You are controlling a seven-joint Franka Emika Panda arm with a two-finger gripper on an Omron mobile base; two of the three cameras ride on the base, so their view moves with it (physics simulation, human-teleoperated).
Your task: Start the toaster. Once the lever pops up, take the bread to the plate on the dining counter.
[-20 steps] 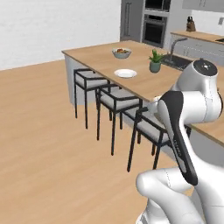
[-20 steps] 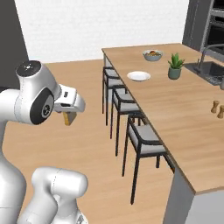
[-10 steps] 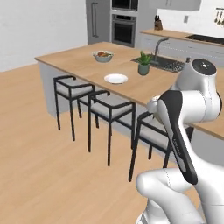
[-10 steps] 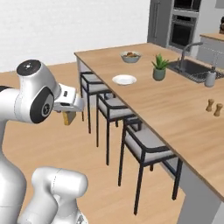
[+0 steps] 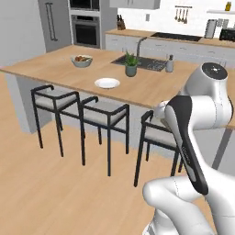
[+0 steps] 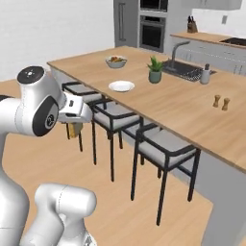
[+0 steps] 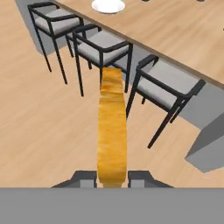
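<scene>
Hand view showed you the tool [image 7: 112, 178] clamped on the bread [image 7: 112, 131] — the slice seen edge-on, golden brown, running up from between the two dark fingertips over the wood floor. Beyond it stood three black stools [image 7: 105, 48] tucked along the bench [image 7: 183, 30]. Your right base view had the bread [image 6: 73, 129] hanging below the hand, well short of the plate [image 6: 121, 86], which lay white and bare on the bench — between the fruit bowl [image 6: 116, 61] and the potted plant [image 6: 154, 70].
</scene>
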